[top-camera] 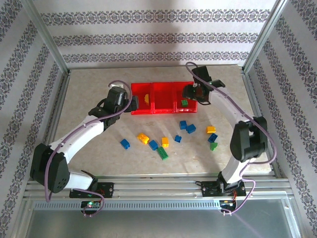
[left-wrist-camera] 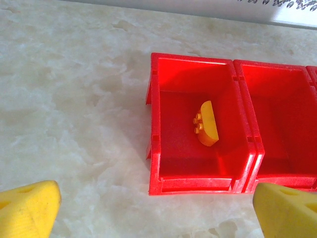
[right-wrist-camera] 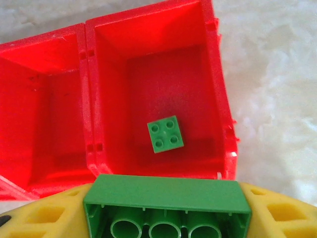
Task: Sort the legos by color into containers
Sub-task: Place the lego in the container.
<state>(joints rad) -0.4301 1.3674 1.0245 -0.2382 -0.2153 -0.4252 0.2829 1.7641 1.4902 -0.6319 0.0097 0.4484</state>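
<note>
Three joined red containers (top-camera: 163,111) stand at mid table. My right gripper (right-wrist-camera: 166,210) is shut on a long green lego (right-wrist-camera: 166,194), its hollow underside toward the camera, at the near rim of the right container (right-wrist-camera: 218,89). A small square green lego (right-wrist-camera: 165,134) lies on that bin's floor. My left gripper (left-wrist-camera: 158,215) hangs open with nothing between its yellow fingers (left-wrist-camera: 27,208), just to the left of the left container (left-wrist-camera: 154,124). That bin holds one curved yellow-orange lego (left-wrist-camera: 208,124). In the top view the left gripper (top-camera: 132,102) and right gripper (top-camera: 190,92) flank the row.
Loose legos lie on the table in front of the bins: blue ones (top-camera: 125,144) (top-camera: 153,145) (top-camera: 191,129), yellow ones (top-camera: 143,138) (top-camera: 211,129), green ones (top-camera: 163,153) (top-camera: 213,146). The middle container (left-wrist-camera: 277,119) looks empty. Metal frame posts (top-camera: 247,74) bound the table.
</note>
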